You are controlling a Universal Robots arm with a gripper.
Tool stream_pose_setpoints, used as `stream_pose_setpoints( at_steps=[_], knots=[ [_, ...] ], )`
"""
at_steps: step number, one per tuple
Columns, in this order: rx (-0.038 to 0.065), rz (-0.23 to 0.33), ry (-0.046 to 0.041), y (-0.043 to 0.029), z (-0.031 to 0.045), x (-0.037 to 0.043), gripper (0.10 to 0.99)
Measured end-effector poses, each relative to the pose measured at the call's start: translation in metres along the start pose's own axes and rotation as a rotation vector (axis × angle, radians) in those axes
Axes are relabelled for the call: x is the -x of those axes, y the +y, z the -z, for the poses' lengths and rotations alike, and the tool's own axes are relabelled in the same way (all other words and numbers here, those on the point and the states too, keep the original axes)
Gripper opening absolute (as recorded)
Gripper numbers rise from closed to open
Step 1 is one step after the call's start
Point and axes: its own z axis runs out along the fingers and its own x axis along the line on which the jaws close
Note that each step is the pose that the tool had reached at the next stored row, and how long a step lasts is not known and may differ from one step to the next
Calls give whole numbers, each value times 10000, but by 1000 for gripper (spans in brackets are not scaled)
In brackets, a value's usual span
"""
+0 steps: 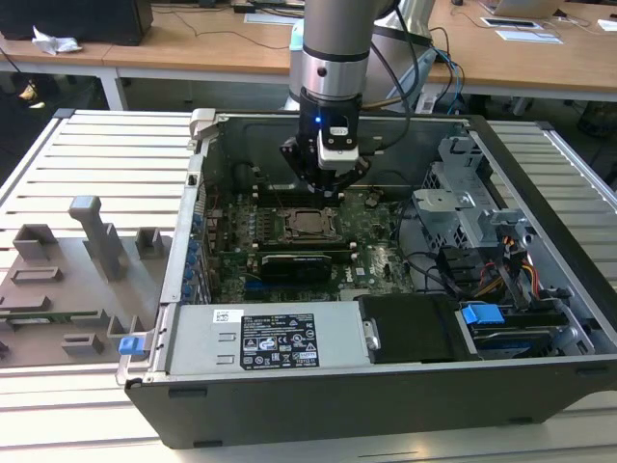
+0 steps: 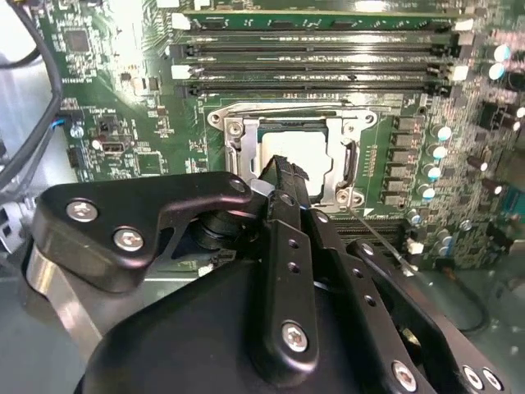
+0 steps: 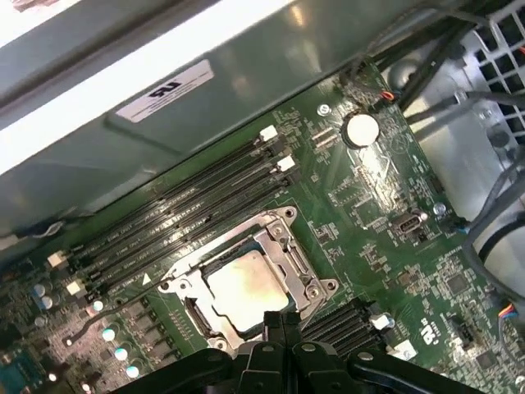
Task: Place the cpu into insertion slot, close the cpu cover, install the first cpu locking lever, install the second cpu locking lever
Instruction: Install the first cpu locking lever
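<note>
**A:** What stands on the counter?

**B:** The counter is made of pale ribbed metal slats. On it lies an open dark grey computer case, resting on its side. Inside is a green motherboard, thickly dotted with small parts. A boxy silver power supply sits along the wall nearest the exterior view.

**A:** Where is the cpu?

**B:** The cpu is a flat square with a dull silver-grey top. It sits in the insertion slot near the middle of the board. The cpu cover, a thin shiny metal frame with a square cut-out, lies flat around the chip. A thin wire lever slants away from one corner of the slot. Long, narrow black memory slots run in parallel just beside it.

**A:** And the pincer?

**B:** The black pincer hangs below the arm's smooth silver cylinder, close above the board. Its two jointed fingers are narrow, with the tips together. In both wrist views the tips sit at the edge of the chip. I cannot tell whether they touch the cover.
</note>
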Motion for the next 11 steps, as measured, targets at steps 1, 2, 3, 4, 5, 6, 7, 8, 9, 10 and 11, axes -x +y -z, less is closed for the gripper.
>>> stream_pose_setpoints(
  at_steps=[1, 2, 3, 4, 5, 6, 7, 8, 9, 10, 11],
  knots=[
    [3, 116, -5, 0, 0, 0, 106],
    [7, 224, -11, 0, 0, 0, 106],
    [14, 369, -18, 0, 0, 0, 106],
    [18, 475, -23, 0, 0, 0, 106],
    [22, 591, -28, 0, 0, 0, 106],
    [26, 696, -33, 0, 0, 0, 106],
    [31, 834, -40, 0, 0, 0, 106],
    [35, 933, -45, 0, 0, 0, 106],
    [39, 1051, -50, 0, 0, 0, 106],
    [43, 1150, -55, 0, 0, 0, 106],
    [48, 1305, -62, 0, 0, 0, 106]
  ],
)
